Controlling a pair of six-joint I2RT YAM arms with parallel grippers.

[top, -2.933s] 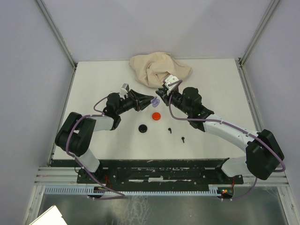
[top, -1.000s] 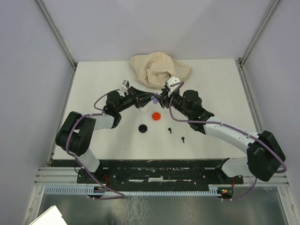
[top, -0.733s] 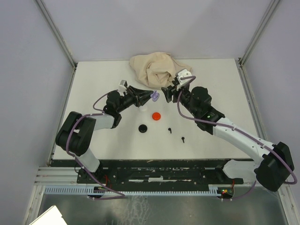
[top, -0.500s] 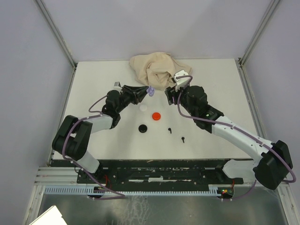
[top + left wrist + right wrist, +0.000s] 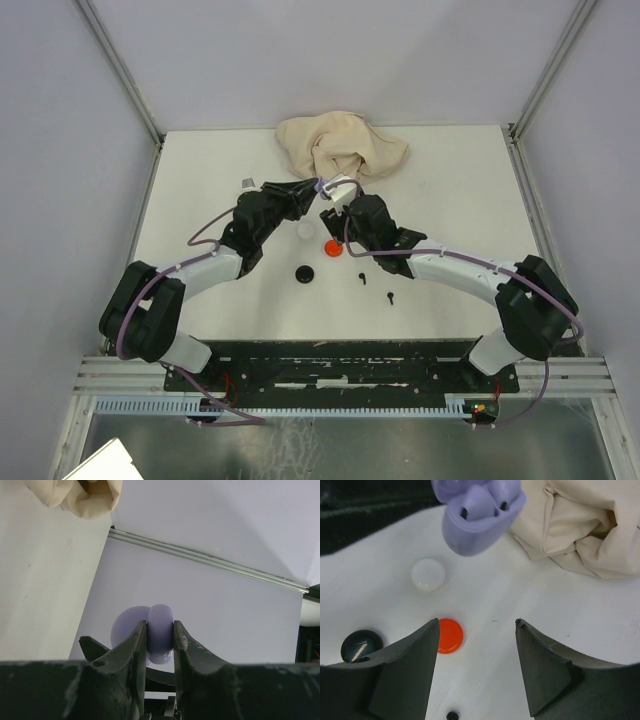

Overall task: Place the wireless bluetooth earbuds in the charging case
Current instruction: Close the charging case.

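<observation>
My left end effector (image 5: 160, 630) pinches the lavender charging case (image 5: 477, 515) aloft, near the cloth (image 5: 340, 145) at the far side of the bench (image 5: 450, 200). My right end effector (image 5: 477, 625) is spread wide just beside the case, near the red disc (image 5: 450, 636). Two black earbuds (image 5: 362, 277) lie nearer on the bench.

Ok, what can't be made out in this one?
- Left wrist: the lavender charging case sits edge-on in the left gripper; its inside faces away, jaws cover its lower half.
- Top external: the black earbuds are too small for detail.
- Right wrist: one of them is cut off by the bottom edge.
- All views: anything under the beige cloth is hidden.
</observation>
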